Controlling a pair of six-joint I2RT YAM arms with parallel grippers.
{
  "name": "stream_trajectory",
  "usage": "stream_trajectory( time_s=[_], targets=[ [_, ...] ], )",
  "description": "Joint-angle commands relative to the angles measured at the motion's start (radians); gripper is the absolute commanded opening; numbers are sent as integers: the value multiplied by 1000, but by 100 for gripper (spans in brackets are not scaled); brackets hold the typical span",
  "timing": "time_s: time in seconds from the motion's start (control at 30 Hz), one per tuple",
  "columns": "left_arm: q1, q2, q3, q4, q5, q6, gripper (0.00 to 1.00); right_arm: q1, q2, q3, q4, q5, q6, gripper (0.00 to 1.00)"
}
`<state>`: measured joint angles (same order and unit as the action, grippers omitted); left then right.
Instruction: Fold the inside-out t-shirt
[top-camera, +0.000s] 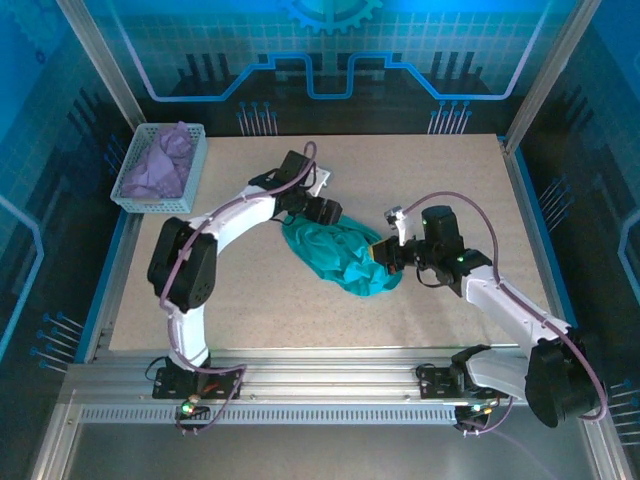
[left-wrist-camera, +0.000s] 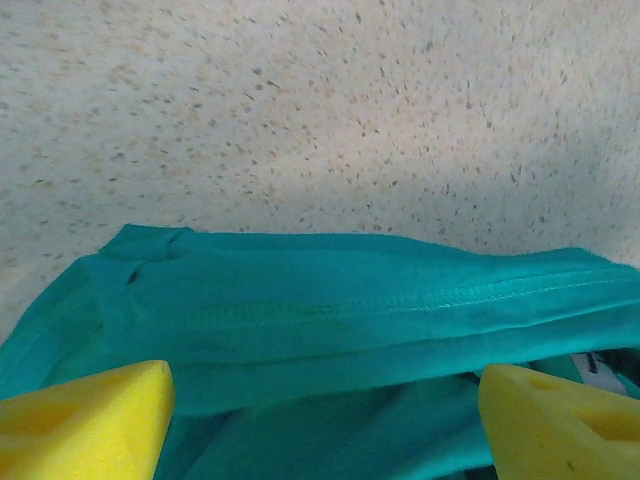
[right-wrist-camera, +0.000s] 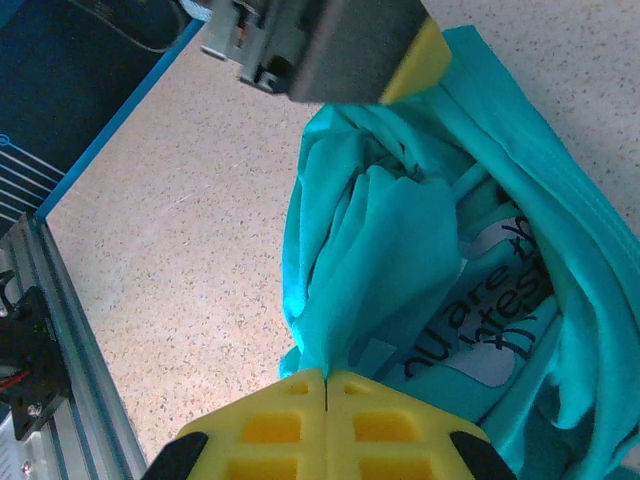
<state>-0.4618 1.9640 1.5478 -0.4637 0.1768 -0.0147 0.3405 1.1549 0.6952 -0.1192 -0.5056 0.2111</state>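
A white mesh basket (top-camera: 152, 203) sits at the far left corner of the table (top-camera: 270, 300) and holds a crumpled lavender cloth (top-camera: 160, 165). The tabletop is speckled beige, with a blue edge along its left side. An aluminium rail (top-camera: 330, 395) runs along the near edge, and a blue patterned wall (top-camera: 320, 50) stands behind the far edge

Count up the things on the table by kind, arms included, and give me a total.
T-shirt: 1
Purple cloth: 1
Basket: 1
Arms: 2 (left arm, right arm)
Total: 5
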Motion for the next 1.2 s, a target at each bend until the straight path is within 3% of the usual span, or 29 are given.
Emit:
stream_trajectory(
  time_s=[0.0, 0.07, 0.13, 0.23, 0.33, 0.47, 0.57, 0.8, 1.0, 1.17],
  targets=[
    [-31, 82, 98, -175, 61, 80, 81, 4, 10, 42, -16, -16, -17, 0],
    [-41, 147, 166, -220, 59, 83, 77, 3, 18, 56, -8, -14, -12, 0],
    [-41, 207, 237, -262, 74, 76, 67, 1, 23, 85, -6, -11, -9, 0],
    [-30, 275, 340, -298, 74, 51, 39, -17, 19, 154, 0, 1, -9, 0],
    [5, 296, 425, -297, 113, -13, 1, -41, 8, 251, 23, -7, 5, 0],
    [84, 226, 459, -239, 125, -129, 0, -49, -8, 423, -27, -41, -23, 0],
    [167, 102, 364, -119, 161, -240, 0, -49, -60, 460, -54, -50, -61, 0],
    [310, -209, -80, 365, 293, -512, 0, -51, -162, 207, -30, 36, -92, 0],
    [316, -297, -202, 488, 299, -529, 0, -44, -173, 24, 7, 141, -60, 0],
    [315, -280, -204, 394, 233, -476, 0, -43, -191, -16, 57, 99, -36, 0]
  ],
)
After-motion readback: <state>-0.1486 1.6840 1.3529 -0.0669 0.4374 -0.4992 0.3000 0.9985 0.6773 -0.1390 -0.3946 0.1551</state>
